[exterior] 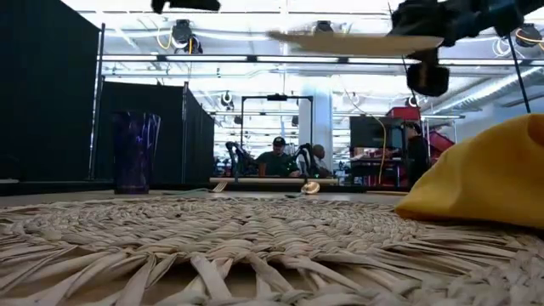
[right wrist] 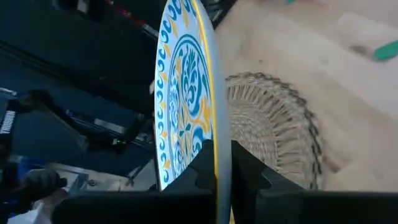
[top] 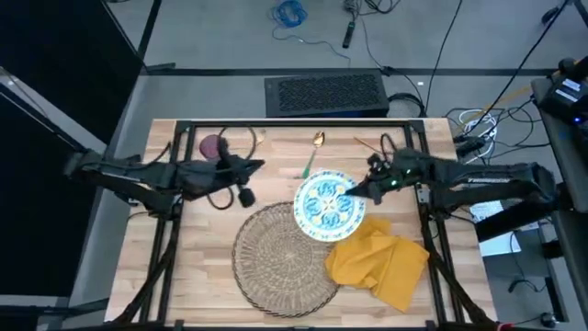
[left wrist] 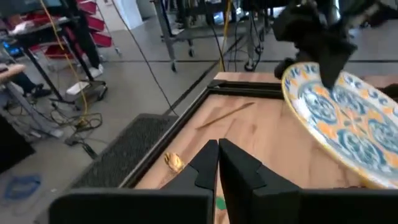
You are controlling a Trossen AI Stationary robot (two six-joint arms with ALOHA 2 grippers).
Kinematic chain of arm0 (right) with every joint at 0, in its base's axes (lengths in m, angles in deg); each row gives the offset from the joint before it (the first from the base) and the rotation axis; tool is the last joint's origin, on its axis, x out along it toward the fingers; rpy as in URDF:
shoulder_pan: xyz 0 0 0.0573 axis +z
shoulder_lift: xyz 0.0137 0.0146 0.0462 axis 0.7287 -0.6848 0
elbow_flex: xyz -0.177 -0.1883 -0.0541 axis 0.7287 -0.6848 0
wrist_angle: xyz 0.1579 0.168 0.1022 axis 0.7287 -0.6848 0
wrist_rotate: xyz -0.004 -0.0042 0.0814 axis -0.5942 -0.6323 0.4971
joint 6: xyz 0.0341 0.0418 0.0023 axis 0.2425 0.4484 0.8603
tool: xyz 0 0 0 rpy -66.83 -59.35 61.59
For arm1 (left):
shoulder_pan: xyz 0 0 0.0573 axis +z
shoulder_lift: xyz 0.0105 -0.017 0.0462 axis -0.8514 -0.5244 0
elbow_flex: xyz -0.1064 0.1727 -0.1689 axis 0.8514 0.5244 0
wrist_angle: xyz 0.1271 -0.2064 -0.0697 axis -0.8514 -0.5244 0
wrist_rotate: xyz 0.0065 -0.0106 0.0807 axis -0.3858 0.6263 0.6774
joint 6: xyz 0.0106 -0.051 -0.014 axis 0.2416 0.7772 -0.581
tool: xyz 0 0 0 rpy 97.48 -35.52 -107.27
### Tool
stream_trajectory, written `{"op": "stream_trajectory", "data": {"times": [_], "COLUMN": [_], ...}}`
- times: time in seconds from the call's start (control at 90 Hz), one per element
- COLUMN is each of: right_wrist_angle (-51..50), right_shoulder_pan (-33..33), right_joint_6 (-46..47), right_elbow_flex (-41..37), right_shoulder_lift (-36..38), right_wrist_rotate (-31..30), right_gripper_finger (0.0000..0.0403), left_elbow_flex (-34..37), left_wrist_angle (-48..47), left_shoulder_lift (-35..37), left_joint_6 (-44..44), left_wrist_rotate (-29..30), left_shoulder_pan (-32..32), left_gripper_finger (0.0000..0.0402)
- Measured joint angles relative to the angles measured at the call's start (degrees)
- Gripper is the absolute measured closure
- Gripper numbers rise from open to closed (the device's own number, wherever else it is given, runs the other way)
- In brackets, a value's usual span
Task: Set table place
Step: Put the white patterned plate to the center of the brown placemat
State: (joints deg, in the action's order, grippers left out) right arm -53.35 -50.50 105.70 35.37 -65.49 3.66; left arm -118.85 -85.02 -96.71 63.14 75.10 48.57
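My right gripper [top: 360,189] pinches the patterned plate [top: 328,204] by its three-o'clock rim, airborne above the wicker mat [top: 287,257] (left gripper [top: 246,168] closed, idle); it could slip and drop.

Grey floor [top: 230,37], black partition [exterior: 47,93], bright ceiling lights.

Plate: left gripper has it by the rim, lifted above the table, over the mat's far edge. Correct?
Wrong arm. The right gripper holds the plate by its rim, per the high view. It is lifted, by the far edge of the mat.
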Motion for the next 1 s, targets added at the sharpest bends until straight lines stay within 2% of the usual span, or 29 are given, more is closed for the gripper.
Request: {"op": "stream_trajectory", "data": {"times": [0.211, 0.5, 0.678, 1.0], "right_wrist_angle": [16.85, 20.15, 17.18, 17.03], "right_shoulder_pan": [6.46, 13.24, 15.75, 17.91], "right_joint_6": [5.41, 8.84, 8.93, 13.64], "right_elbow_flex": [1.14, 11.3, 16.52, 16.72], "right_shoulder_lift": [-15.29, -33.53, -39.18, -45.65], "right_wrist_rotate": [-3.25, -4.82, -5.68, -5.29], "right_gripper_finger": [0.0402, 0.0402, 0.0402, 0.0402], "left_elbow_flex": [1.22, 1.22, 1.22, 1.22], "left_wrist_angle": [-0.44, -0.15, -0.39, -0.22], "left_shoulder_lift": [0.94, 1.27, 1.75, 1.75], "left_joint_6": [-0.26, -3.18, -3.79, -4.6], "left_wrist_rotate": [2.99, 3.76, 3.74, 2.25], "left_shoulder_pan": [-2.65, -2.71, -2.73, -2.71], "left_gripper_finger": [0.0402, 0.0402, 0.0402, 0.0402]}}
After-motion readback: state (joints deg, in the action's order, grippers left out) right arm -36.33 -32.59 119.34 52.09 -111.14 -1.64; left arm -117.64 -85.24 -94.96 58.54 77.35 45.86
